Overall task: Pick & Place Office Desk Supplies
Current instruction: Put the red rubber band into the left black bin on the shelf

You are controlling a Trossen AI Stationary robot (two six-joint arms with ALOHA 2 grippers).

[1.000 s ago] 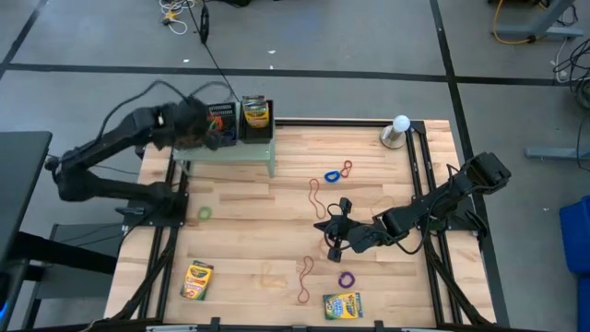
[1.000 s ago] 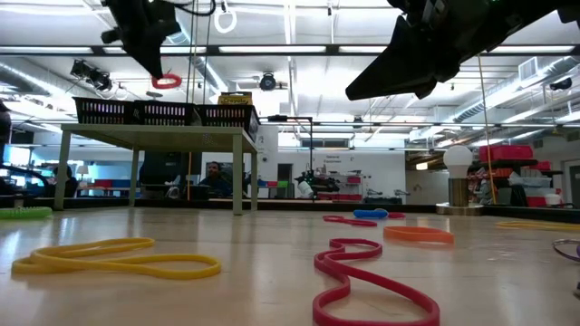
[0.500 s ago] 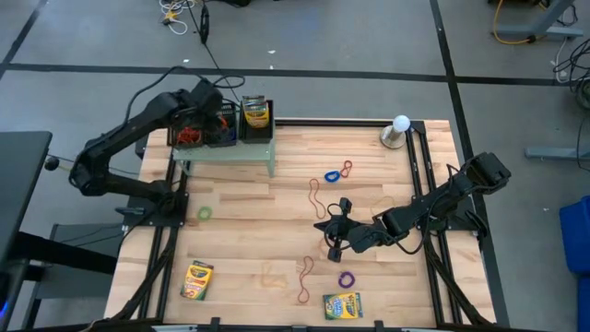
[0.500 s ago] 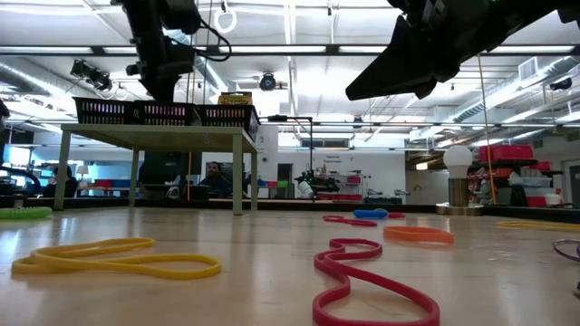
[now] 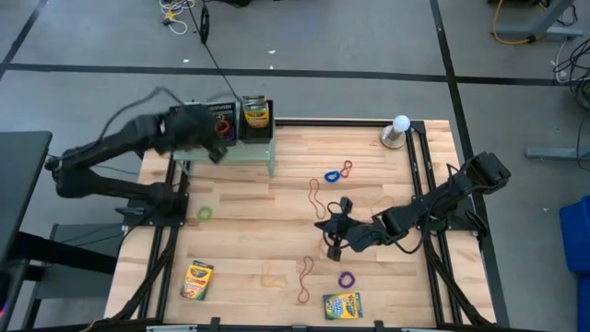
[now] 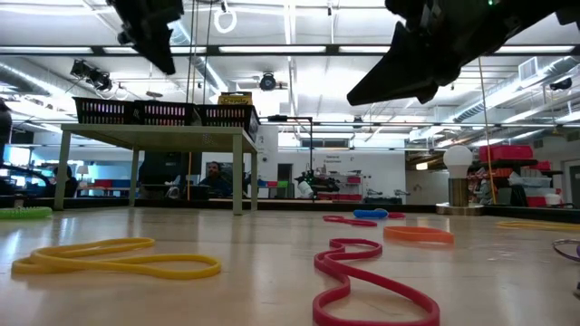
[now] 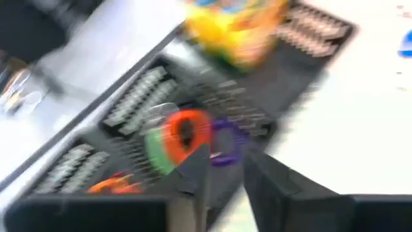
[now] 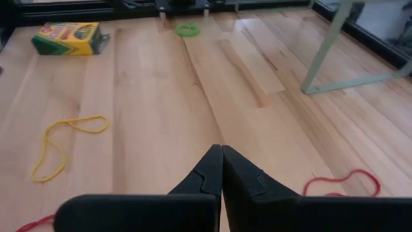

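Pale wooden worktop (image 5: 258,240) carries the scatter: rubber bands lie loose around its middle, and a pale green perforated stand (image 5: 226,152) at the far left edge serves as the landmark. On that stand sit black mesh trays (image 5: 221,124), one holding a crayon box (image 5: 256,112), another holding red, green and purple rubber bands (image 7: 190,132), as the left wrist view shows. The left hand (image 5: 214,148) hovers over the near edge of the stand, just clear of the tray of bands; its fingers (image 7: 193,171) stand slightly apart with nothing between them. Most remaining loose supplies lie on the worktop away from the stand, and the green rubber band (image 5: 204,212) just in front of the stand is nearest this arm. The right hand (image 5: 334,229) waits low over the worktop's middle, well away from the stand, fingers pressed shut and empty, with a purple rubber band (image 5: 346,278) and a red one (image 5: 303,269) close beside it.
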